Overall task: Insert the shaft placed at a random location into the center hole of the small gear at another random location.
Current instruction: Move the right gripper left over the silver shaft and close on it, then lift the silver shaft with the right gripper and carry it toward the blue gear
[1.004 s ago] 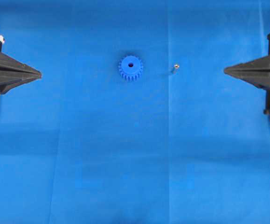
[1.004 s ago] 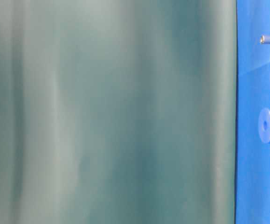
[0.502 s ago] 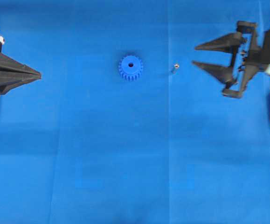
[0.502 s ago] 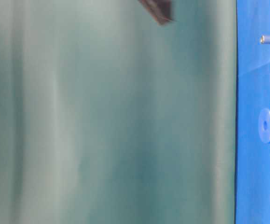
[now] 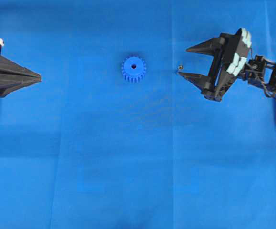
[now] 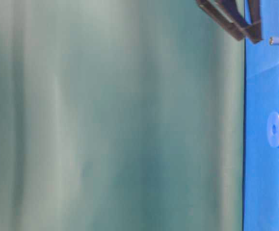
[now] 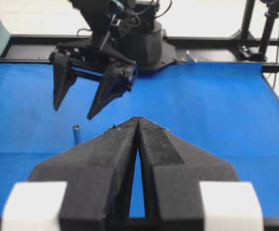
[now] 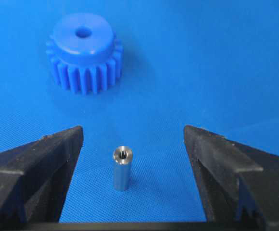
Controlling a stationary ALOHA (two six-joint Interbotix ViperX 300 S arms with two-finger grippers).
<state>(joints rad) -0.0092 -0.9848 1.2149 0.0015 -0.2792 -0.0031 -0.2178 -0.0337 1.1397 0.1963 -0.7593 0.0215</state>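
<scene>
Shaft (image 8: 122, 168) upright between spread right gripper (image 5: 182, 60), small gear (image 5: 133, 69) well apart, left gripper (image 5: 38, 77) pressed together.

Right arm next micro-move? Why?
Probably ease the right tool forward and down a little, then close. Its jaws stand open on either side of the shaft, which stands upright on the blue mat, untouched. The small gear lies apart, hole up; the left tool is shut and idle.

No legible text, labels or numbers anywhere.
</scene>
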